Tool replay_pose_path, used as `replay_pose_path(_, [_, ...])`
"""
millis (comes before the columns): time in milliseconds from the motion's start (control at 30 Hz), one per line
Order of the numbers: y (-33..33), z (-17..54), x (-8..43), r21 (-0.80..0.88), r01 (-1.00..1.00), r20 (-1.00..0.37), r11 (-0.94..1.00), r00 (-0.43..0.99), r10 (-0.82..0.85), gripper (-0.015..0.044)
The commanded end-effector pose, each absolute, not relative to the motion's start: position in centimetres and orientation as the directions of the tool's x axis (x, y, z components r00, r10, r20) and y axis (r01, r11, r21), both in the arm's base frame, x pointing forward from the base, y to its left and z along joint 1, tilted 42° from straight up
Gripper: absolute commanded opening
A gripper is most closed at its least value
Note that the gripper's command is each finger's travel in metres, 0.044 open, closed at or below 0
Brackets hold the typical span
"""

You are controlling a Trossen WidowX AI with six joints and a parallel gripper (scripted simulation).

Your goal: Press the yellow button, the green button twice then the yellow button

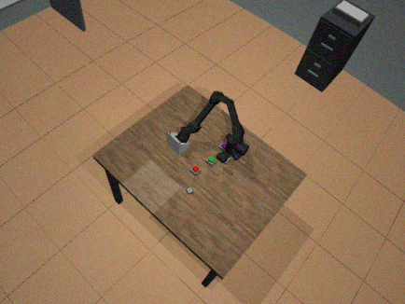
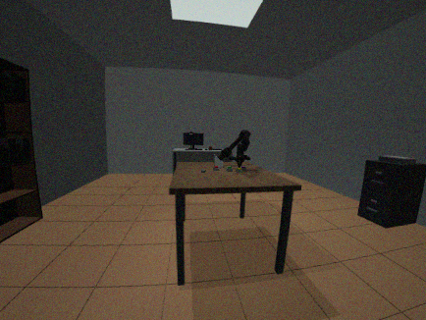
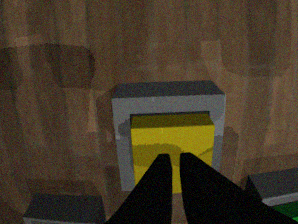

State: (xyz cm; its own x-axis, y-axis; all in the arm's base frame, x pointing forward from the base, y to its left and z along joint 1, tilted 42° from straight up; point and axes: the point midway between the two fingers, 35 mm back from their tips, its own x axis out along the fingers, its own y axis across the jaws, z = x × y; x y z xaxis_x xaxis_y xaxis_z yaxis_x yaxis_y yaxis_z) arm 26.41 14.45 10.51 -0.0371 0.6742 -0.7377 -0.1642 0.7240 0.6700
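The yellow button (image 3: 172,137) (image 1: 229,159) sits in a grey housing in the middle of the wrist view, its cap standing up within the frame. My gripper (image 3: 174,163) is shut and empty, its tips over the yellow cap. Whether the tips touch the cap I cannot tell. The gripper partly hides this button in the top view. The green button (image 1: 211,159) (image 3: 290,210) is beside it, cut off at the lower right corner of the wrist view.
The red button (image 1: 195,170) lies beyond the green one. The purple button (image 1: 224,145) is partly hidden close to the arm. A small grey block (image 1: 189,190) lies past the red button. A light grey angular object (image 1: 177,144) stands on the wooden table (image 1: 247,205).
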Motion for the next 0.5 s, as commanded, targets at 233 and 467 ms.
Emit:
replay_pose_path(233, [15.1,9.79,26.2,0.672,-0.159,-0.736,0.723,-0.042,0.675,0.002])
replay_pose_path(467, [15.1,9.79,26.2,0.672,-0.159,-0.736,0.723,-0.042,0.675,0.002])
